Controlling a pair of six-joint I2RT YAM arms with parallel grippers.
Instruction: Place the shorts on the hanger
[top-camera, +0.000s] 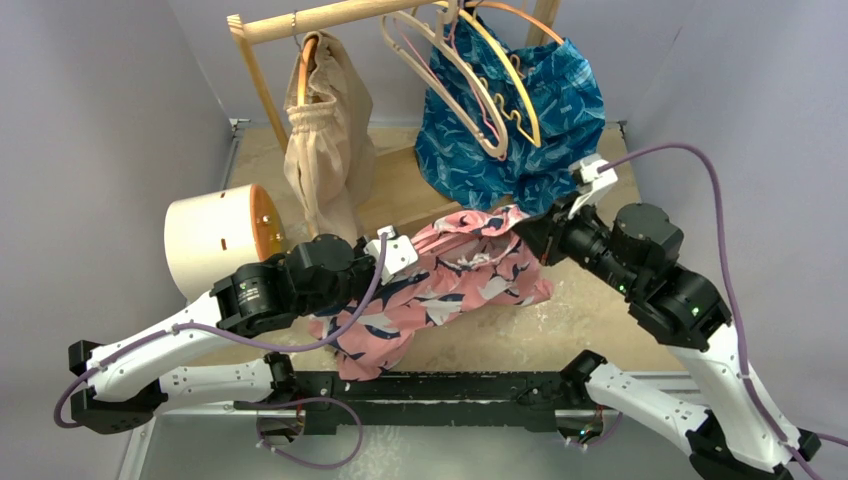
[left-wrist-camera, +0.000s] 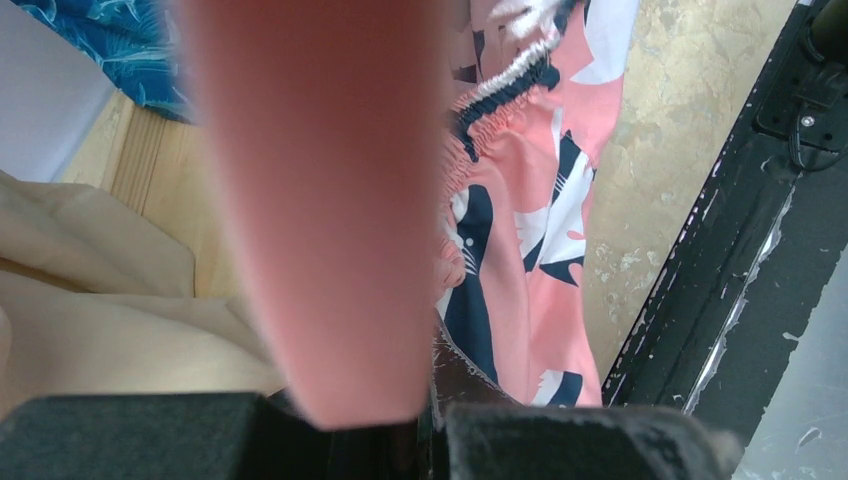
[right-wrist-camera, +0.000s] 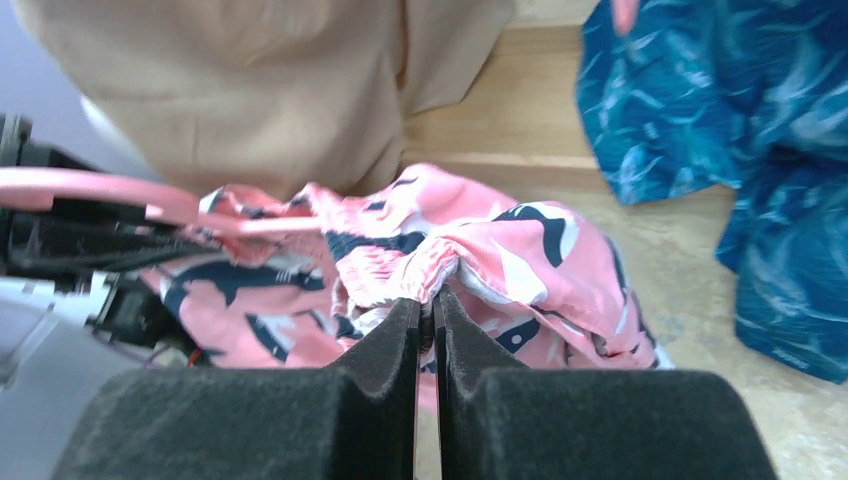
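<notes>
The pink shark-print shorts (top-camera: 455, 280) are held above the table between my two arms. My right gripper (top-camera: 532, 232) is shut on their gathered waistband, as the right wrist view (right-wrist-camera: 428, 300) shows, with the shorts (right-wrist-camera: 520, 240) bunched just beyond the fingertips. My left gripper (top-camera: 380, 262) is shut on the pink hanger (left-wrist-camera: 320, 200), which fills the left wrist view as a blurred pink bar running into the jaws (left-wrist-camera: 400, 415). One hanger arm (right-wrist-camera: 100, 190) reaches into the shorts. The shorts (left-wrist-camera: 530, 250) hang partly on the hanger. In the top view the hanger is partly hidden.
A wooden rack (top-camera: 300, 20) at the back carries beige shorts (top-camera: 325, 130), blue patterned shorts (top-camera: 540, 120) and beige and yellow hangers (top-camera: 470, 90). A white cylinder (top-camera: 210, 240) lies at the left. A black rail (top-camera: 450, 385) runs along the near edge.
</notes>
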